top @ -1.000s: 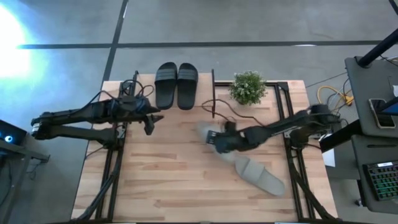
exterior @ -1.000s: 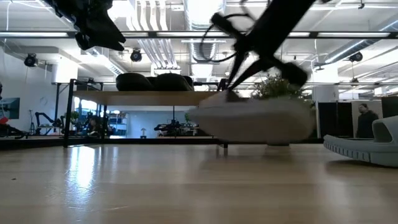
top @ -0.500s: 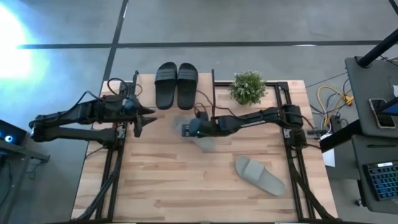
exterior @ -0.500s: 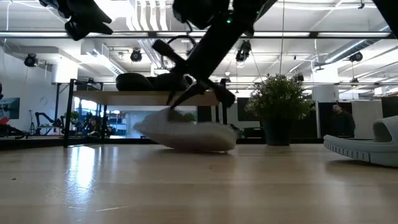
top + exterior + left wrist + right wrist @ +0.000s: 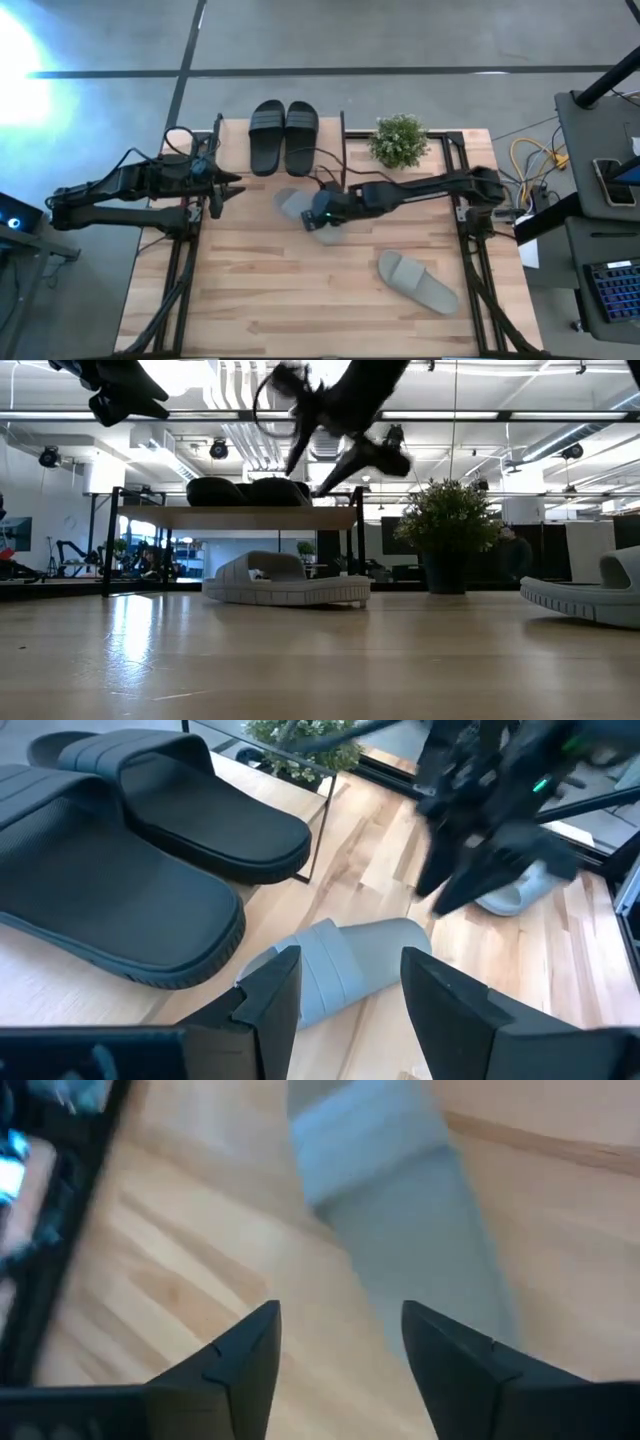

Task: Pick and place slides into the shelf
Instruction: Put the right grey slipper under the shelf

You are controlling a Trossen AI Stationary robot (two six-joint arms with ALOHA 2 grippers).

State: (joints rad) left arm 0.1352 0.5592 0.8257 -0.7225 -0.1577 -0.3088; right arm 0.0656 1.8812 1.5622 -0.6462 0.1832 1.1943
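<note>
My right claw [image 5: 318, 218] hangs above the middle of the table [image 5: 260, 300], its fingers spread apart and holding nothing. Directly under it lies a light grey slide [image 5: 297, 208], flat on the wood, just in front of the shelf [image 5: 235, 517]; in my right wrist view the grey sole [image 5: 400, 1230] fills the space beyond my two parted fingers [image 5: 235, 1365]. In the low view this claw [image 5: 345, 455] is clear of the sandal [image 5: 285, 582], well above its strap.

The second light grey slide [image 5: 418, 282] rests apart, nearer the front right of the table, sole down and lying at an angle.

My left claw [image 5: 215, 195] waits over the left side of the table, by the shelf's left frame, fingers parted and empty.

Farther back, the black pair of slides [image 5: 284, 135] sits side by side on the shelf's top board. To the right of the shelf stands a small potted plant [image 5: 399, 140].
</note>
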